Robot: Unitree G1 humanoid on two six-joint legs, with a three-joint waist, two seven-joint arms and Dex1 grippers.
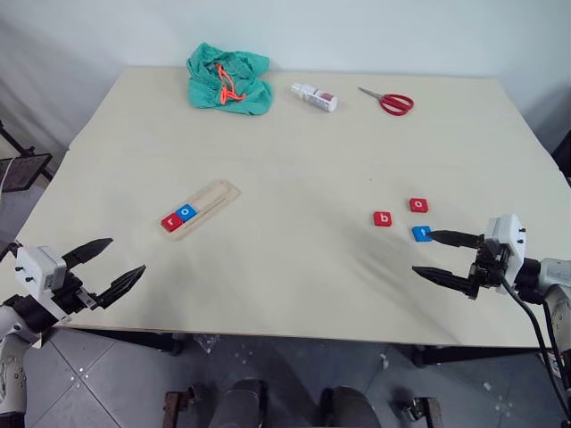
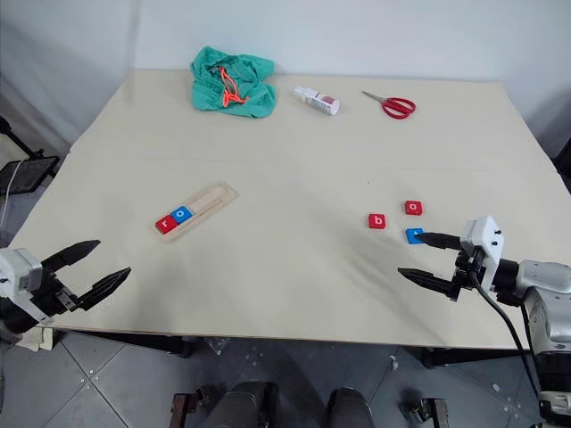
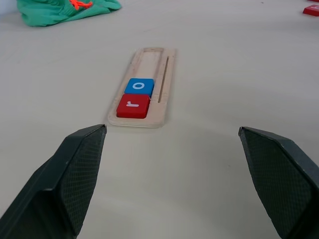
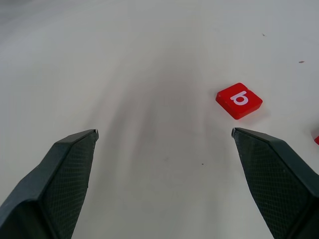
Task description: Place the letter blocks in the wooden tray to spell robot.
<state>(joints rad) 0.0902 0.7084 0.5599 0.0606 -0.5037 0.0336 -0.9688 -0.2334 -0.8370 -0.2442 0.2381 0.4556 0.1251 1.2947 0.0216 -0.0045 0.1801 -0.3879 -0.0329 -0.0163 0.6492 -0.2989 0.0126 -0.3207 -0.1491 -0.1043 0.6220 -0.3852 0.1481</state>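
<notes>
The wooden tray point(image 1: 217, 195) lies slantwise on the left half of the table, with a red "r" block point(image 1: 171, 222) and a blue "o" block point(image 1: 186, 212) side by side at its near end. On the right half lie a red "b" block point(image 1: 383, 218), a red "o" block point(image 1: 418, 205) and a blue block point(image 1: 420, 234). My right gripper point(image 1: 426, 252) is open near the table's front right, one fingertip just beside the blue block. At the front left edge my left gripper point(image 1: 126, 255) is open and empty, facing the tray point(image 3: 167, 74).
A green cloth bag point(image 1: 228, 80) with an orange cord, a small white bottle point(image 1: 315, 96) and red scissors point(image 1: 388, 102) lie along the far side. Bare tabletop stretches between the tray and the loose blocks. The table's front edge runs just under both grippers.
</notes>
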